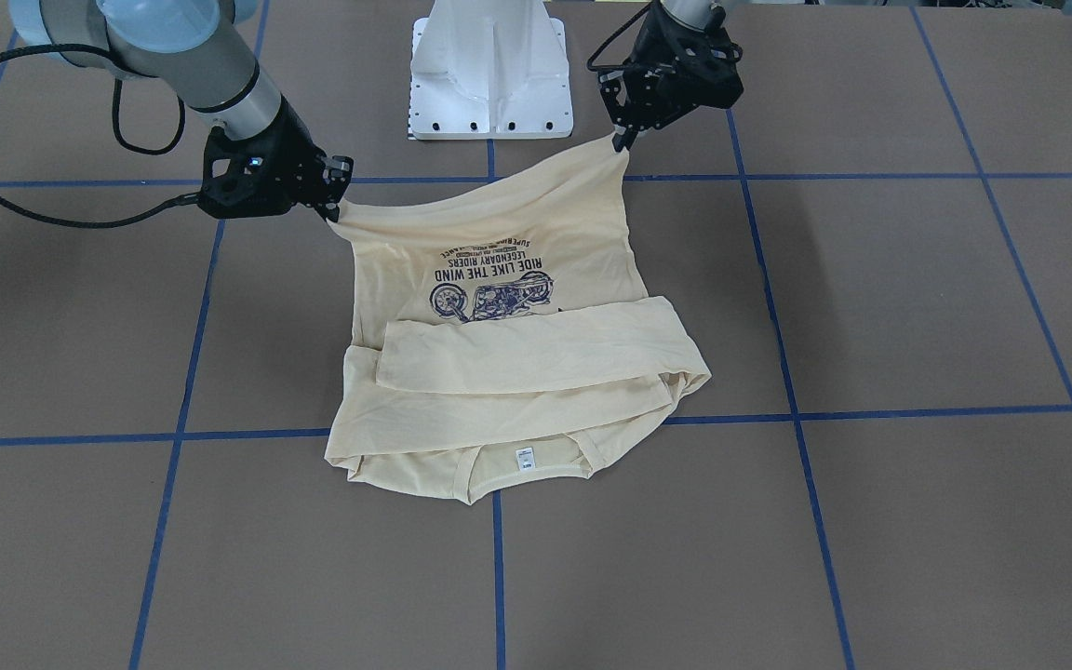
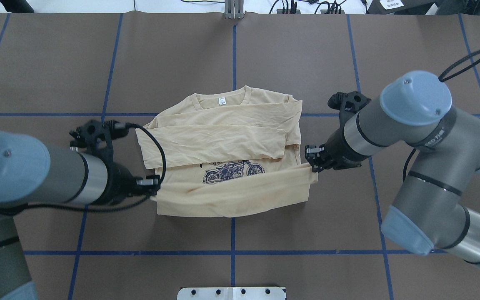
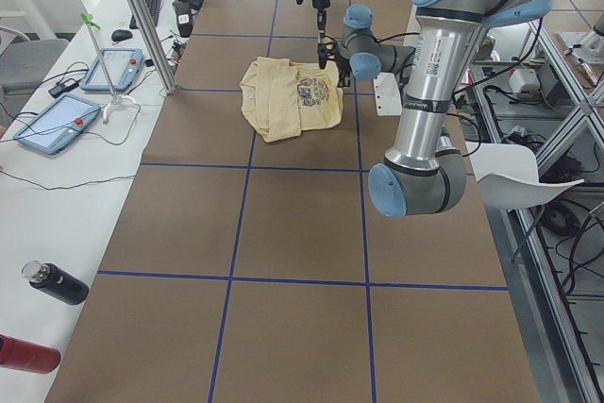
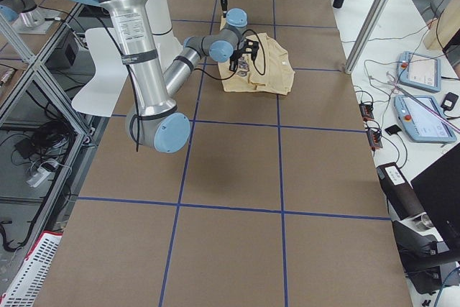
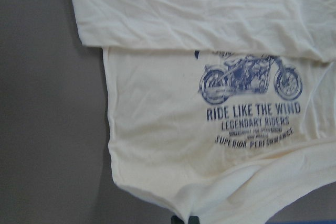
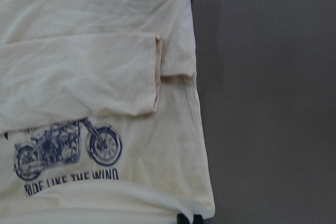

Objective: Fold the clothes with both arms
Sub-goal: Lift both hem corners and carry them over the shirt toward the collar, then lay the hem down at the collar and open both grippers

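The pale cream-yellow shirt (image 1: 499,372) lies in the middle of the table (image 2: 231,137), sleeves folded across its chest, collar and white label on the side far from the robot. Its navy motorcycle print shows in the left wrist view (image 5: 247,82) and in the right wrist view (image 6: 68,148). My left gripper (image 2: 153,183) (image 1: 623,141) is shut on one hem corner. My right gripper (image 2: 311,163) (image 1: 336,207) is shut on the other hem corner. Both hold the hem edge lifted and stretched between them above the table, while the upper half lies flat.
The white pedestal base (image 1: 489,74) stands at the robot's side of the brown table with blue tape lines (image 2: 232,233). Tablets (image 3: 57,125) and a dark bottle (image 3: 57,282) lie on the white side bench.
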